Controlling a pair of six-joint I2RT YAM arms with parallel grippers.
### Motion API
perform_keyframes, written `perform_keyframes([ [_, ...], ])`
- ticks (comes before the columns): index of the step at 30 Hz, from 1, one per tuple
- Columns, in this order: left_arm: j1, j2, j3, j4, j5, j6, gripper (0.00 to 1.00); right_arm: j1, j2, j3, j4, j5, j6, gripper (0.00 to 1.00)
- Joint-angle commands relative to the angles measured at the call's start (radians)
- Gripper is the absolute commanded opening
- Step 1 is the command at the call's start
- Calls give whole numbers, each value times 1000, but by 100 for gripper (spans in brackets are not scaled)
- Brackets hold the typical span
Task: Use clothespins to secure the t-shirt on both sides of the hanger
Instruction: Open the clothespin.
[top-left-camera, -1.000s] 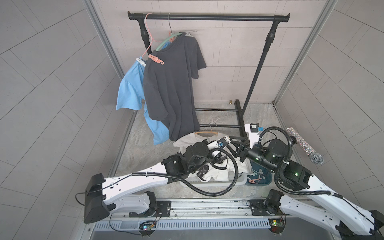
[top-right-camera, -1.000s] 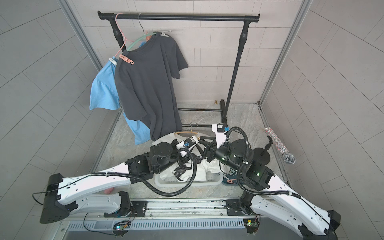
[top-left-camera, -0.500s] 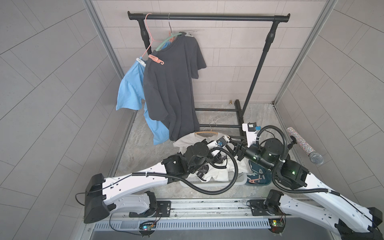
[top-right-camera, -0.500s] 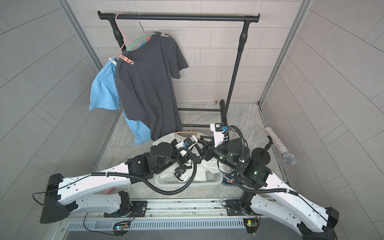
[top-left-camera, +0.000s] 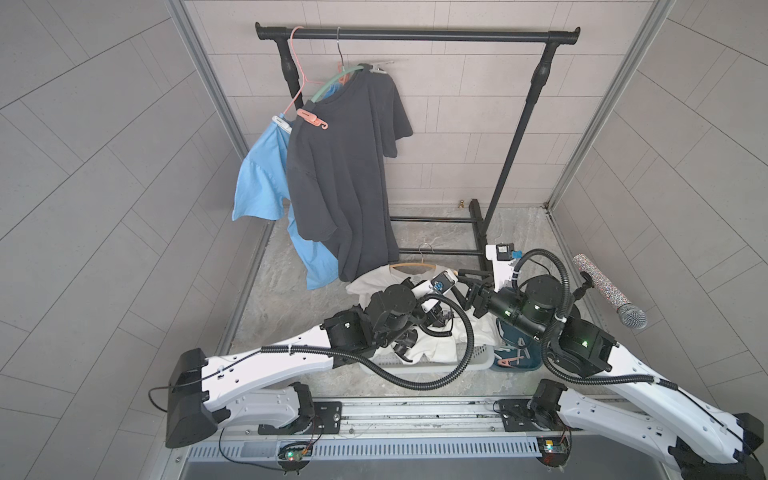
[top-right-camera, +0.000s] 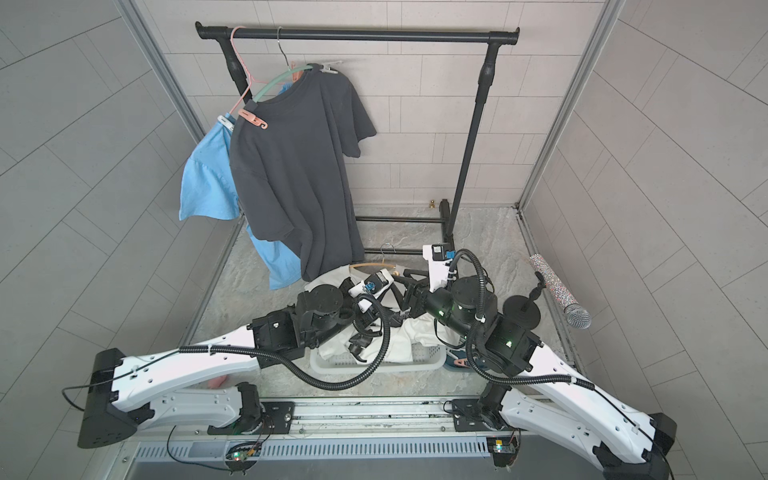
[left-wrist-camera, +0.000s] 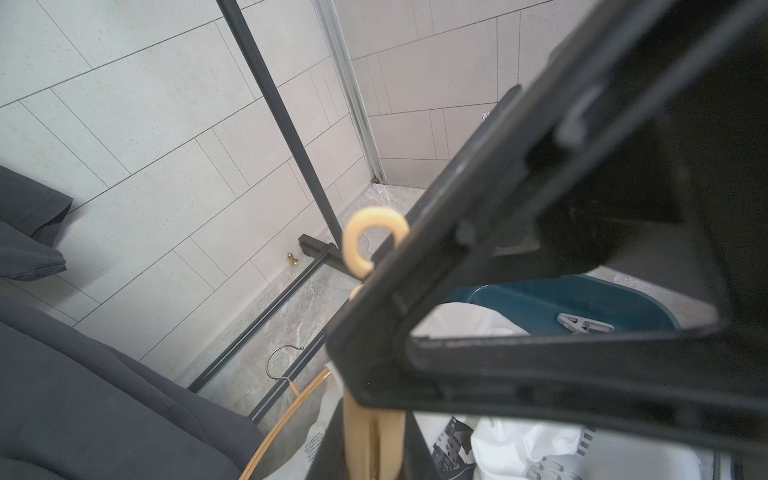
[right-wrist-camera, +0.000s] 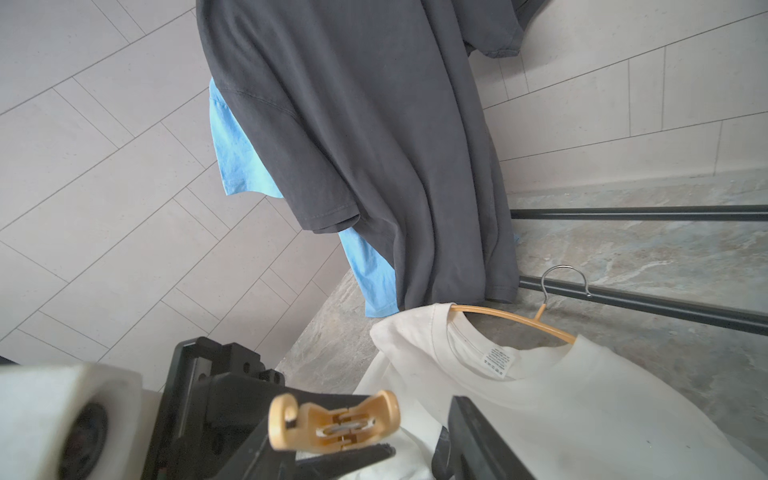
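In a top view the dark t-shirt (top-left-camera: 345, 174) hangs at the left end of the rack (top-left-camera: 415, 34), a coral clothespin (top-left-camera: 312, 118) on one shoulder; lower, the white t-shirt (right-wrist-camera: 582, 395) on its tan hanger (right-wrist-camera: 511, 318) lies over the basket (top-left-camera: 482, 357); the left gripper (left-wrist-camera: 372, 453) pinches a pale yellow clothespin (right-wrist-camera: 332, 424) above that shirt; the right gripper (right-wrist-camera: 419, 436) stands just beside the pin, jaws spread, not clamping it; further right, a grey clothespin (left-wrist-camera: 582, 324) lies in the teal tub (left-wrist-camera: 602, 297).
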Motion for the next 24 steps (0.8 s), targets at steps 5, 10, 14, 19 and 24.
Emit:
perform_keyframes([
  [5,-5,-16,15,28,4,-15,0,0,18,-11,89,-45,57,39],
  [10,-5,-22,14,24,11,-20,0,0,11,-3,72,-20,36,18],
  [14,-3,-20,36,-31,15,-39,35,0,9,25,-5,15,-37,10],
  [19,1,-48,48,-82,3,-70,61,-5,20,82,-133,147,-225,0],
  [24,82,-115,21,-136,93,-119,65,-91,63,78,-122,153,-459,0],
])
